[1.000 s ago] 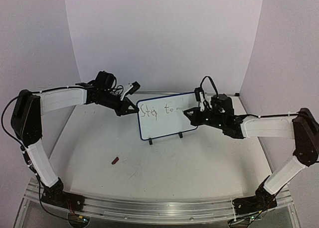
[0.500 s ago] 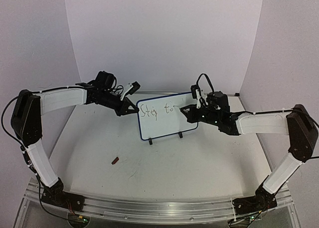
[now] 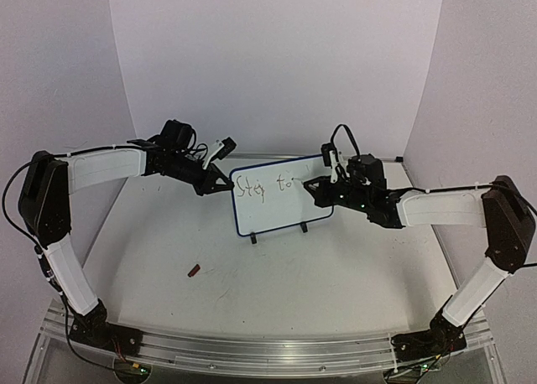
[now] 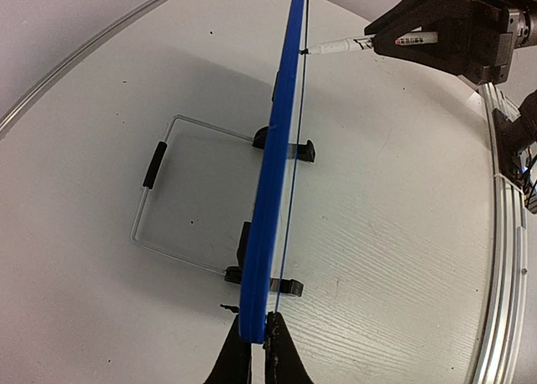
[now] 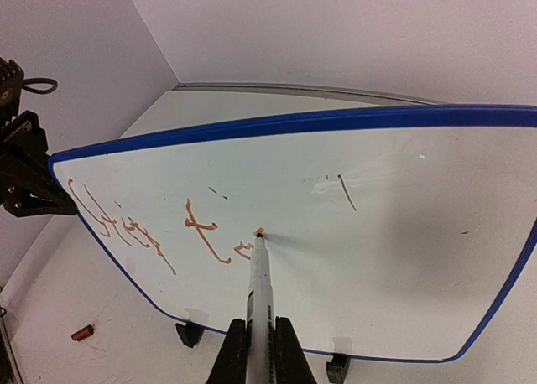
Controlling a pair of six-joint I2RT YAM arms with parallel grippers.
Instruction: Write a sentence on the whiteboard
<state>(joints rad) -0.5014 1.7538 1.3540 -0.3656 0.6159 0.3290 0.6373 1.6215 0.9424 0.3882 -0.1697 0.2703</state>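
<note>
The whiteboard (image 3: 285, 208), white with a blue frame, stands on two black feet mid-table. The sentence (image 3: 267, 185) reads about "Stay to" in thin strokes; in the right wrist view it looks orange-red (image 5: 205, 233). My left gripper (image 3: 223, 183) is shut on the board's left edge, seen edge-on in the left wrist view (image 4: 254, 344). My right gripper (image 3: 324, 191) is shut on a white marker (image 5: 261, 288). The marker tip touches the board just right of the "to". The marker also shows in the left wrist view (image 4: 337, 44).
A small red marker cap (image 3: 194, 271) lies on the table in front and left of the board, also in the right wrist view (image 5: 81, 332). A wire stand (image 4: 159, 162) sits behind the board. White walls enclose the back and sides. A metal rail (image 3: 252, 350) runs along the near edge.
My right gripper has moved left and a little up, bringing the marker tip onto the board after the "to". The left gripper and the board have not moved.
</note>
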